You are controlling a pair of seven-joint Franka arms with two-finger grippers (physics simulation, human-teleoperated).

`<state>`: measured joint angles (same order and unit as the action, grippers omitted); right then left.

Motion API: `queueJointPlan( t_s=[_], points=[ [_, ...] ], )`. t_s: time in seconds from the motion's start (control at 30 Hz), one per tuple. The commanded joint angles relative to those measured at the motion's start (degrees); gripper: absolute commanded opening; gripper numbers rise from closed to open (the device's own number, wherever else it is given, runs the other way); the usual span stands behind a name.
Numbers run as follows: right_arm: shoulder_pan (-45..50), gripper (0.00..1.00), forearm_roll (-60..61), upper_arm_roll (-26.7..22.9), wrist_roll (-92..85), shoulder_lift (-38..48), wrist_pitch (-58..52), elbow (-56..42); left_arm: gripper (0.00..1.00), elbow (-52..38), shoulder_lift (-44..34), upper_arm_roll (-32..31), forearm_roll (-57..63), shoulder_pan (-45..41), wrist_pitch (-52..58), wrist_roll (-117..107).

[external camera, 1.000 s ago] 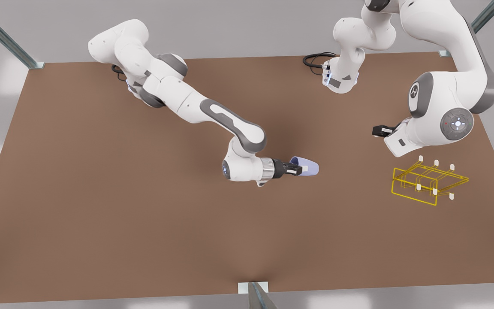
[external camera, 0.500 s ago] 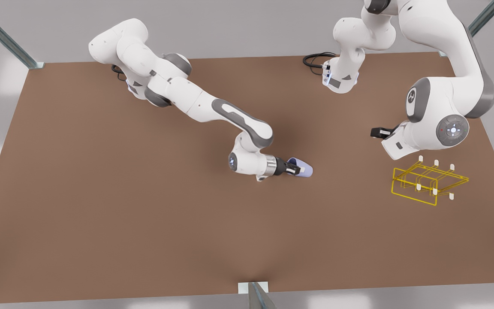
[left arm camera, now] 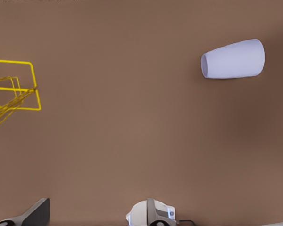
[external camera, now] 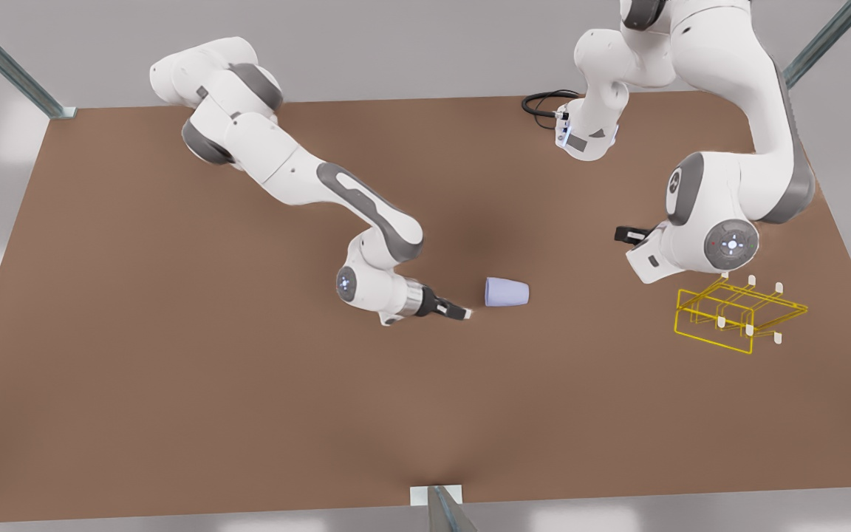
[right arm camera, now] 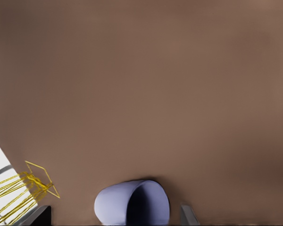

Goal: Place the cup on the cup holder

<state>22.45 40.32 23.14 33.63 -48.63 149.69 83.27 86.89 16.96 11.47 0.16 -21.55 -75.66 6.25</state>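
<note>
The lavender-blue cup lies on its side on the brown table, wide mouth toward the front view's left. My right gripper is low over the table just left of the cup, open and holding nothing. In the right wrist view the cup shows its mouth between the spread fingers. The yellow wire cup holder stands at the front view's right. My left gripper hangs open above the table beside it. The left wrist view looks down on the cup and part of the cup holder.
An arm base with a black cable sits at the table's far edge. Metal frame posts stand at the corners and one at the near edge. Bare table lies between the cup and the cup holder.
My right gripper opened, let go of the cup and drew back toward the front view's left. The cup now rests on the table. The left arm shifted slightly left.
</note>
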Motion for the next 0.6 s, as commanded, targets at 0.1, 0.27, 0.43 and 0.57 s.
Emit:
queueJointPlan(
  t_s=[0.1, 0.27, 0.43, 0.57],
  points=[
    [-6.4, 1.0, -26.0, -12.9, -4.3, 21.7, -38.5, 2.2, 1.0, -1.5, 11.0, -2.9, -6.4, -12.3, -22.0, -65.6],
    [-17.8, 1.0, -43.1, -16.2, -27.6, 39.5, -68.5, -0.3, 1.0, 16.5, 9.0, -11.0, -10.2, -8.9, -58.3, -98.4],
    [-20.3, 1.0, -42.8, -17.5, -34.7, 43.6, -57.9, 9.5, 1.0, 19.5, 4.3, -10.9, -11.8, -6.3, -54.9, -102.5],
    [-19.4, 1.0, -42.7, -17.4, -34.7, 42.8, -55.3, 9.3, 1.0, 12.1, 9.1, -10.2, -13.6, -3.8, -46.2, -119.1]
  ],
)
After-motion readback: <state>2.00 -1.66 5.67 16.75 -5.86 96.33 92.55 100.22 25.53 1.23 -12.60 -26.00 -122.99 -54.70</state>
